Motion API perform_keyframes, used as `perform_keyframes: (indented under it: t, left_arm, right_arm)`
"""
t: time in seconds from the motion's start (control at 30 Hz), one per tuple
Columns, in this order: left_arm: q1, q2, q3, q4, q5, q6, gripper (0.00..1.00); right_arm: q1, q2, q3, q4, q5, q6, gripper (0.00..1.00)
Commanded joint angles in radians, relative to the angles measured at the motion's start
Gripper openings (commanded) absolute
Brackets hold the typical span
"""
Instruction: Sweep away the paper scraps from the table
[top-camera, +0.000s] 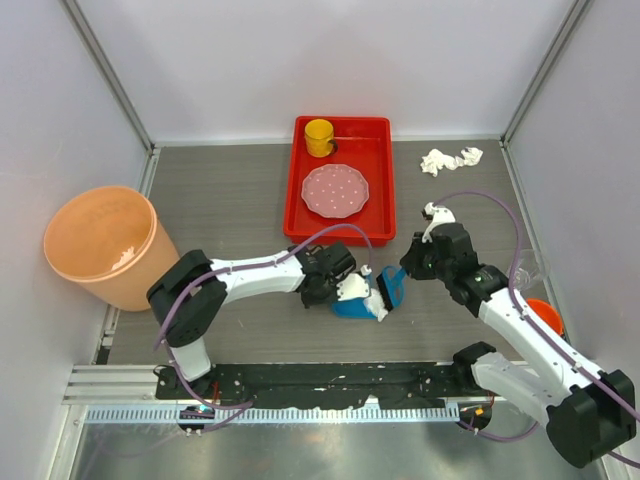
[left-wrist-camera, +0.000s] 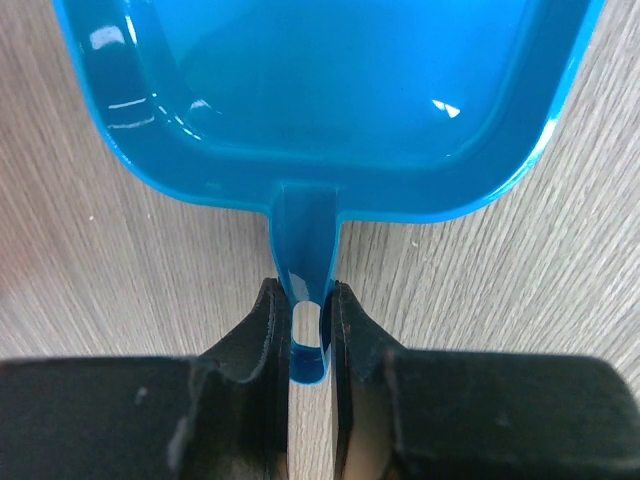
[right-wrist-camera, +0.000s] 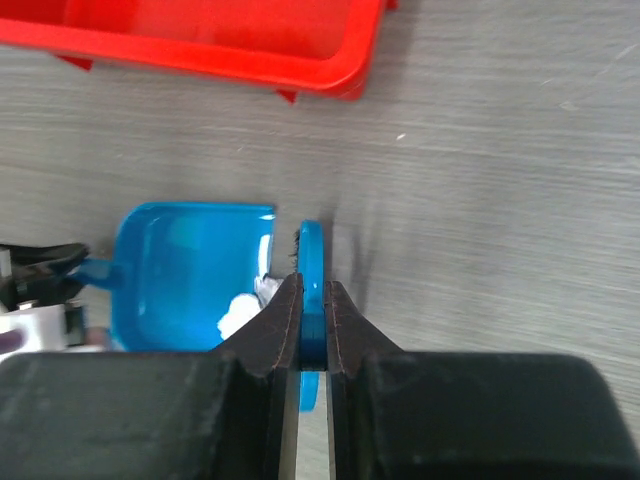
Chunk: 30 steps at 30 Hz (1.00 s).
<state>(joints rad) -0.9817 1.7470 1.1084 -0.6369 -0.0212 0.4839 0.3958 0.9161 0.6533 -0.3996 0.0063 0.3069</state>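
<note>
L tool (left-wrist-camera: 305, 300) is narrow, clamped on the dustpan (left-wrist-camera: 320, 100) handle. The pan lies flat on the table (top-camera: 230, 200), mouth to the right. R tool (right-wrist-camera: 312, 288) is also narrow, pinching the brush (right-wrist-camera: 312, 250), which stands edge-on just beside the pan's open lip. One white scrap (right-wrist-camera: 240, 312) sits inside the pan near that lip; can't tell if the brush touches it. At the left table edge stands an orange bucket (top-camera: 135, 280) w/ white bits inside. Farther back, a red tray (top-camera: 375, 150) holds a pink dotted plate (top-camera: 335, 190) & a yellow cup (top-camera: 319, 136). More scraps (top-camera: 450, 158) lie in the far right corner of the table, well apart from both tools.
</note>
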Motion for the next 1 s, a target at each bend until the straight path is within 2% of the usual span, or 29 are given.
perform_keyframes:
  t: [0.0,0.13,0.27,0.37,0.5,0.6,0.77,0.87,0.97]
  left_arm:
    - [-0.034,0.042,0.037,0.0,-0.005,0.027,0.0]
    - [-0.054,0.066,0.064,-0.015,0.003,0.025,0.0]
    - [-0.054,0.052,0.088,-0.024,0.081,0.013,0.0]
    - [-0.052,0.036,0.085,-0.026,0.122,0.004,0.0]
    - [-0.042,0.019,0.061,-0.011,0.125,-0.002,0.0]
    - [-0.015,0.008,0.038,0.002,0.129,-0.004,0.0]
    - [0.006,0.002,0.022,0.002,0.13,-0.008,0.0]
    - [0.009,-0.007,0.021,0.003,0.133,-0.01,0.0]
    - [0.012,-0.009,0.027,0.005,0.135,-0.013,0.0]
  right_arm:
    - [0.06,-0.043,-0.029,0.119,-0.056,0.15,0.01]
    - [0.119,-0.043,-0.034,0.174,-0.045,0.208,0.01]
    - [0.204,-0.026,0.006,0.185,0.03,0.233,0.01]
    - [0.242,-0.023,0.051,0.157,0.067,0.23,0.01]
    - [0.242,-0.049,0.143,0.03,0.144,0.17,0.01]
    - [0.242,-0.072,0.225,-0.065,0.245,0.072,0.01]
    - [0.236,-0.069,0.35,-0.104,0.44,-0.125,0.01]
    - [0.191,-0.025,0.411,-0.046,0.491,-0.263,0.01]
    - [0.088,0.087,0.469,0.134,0.502,-0.368,0.01]
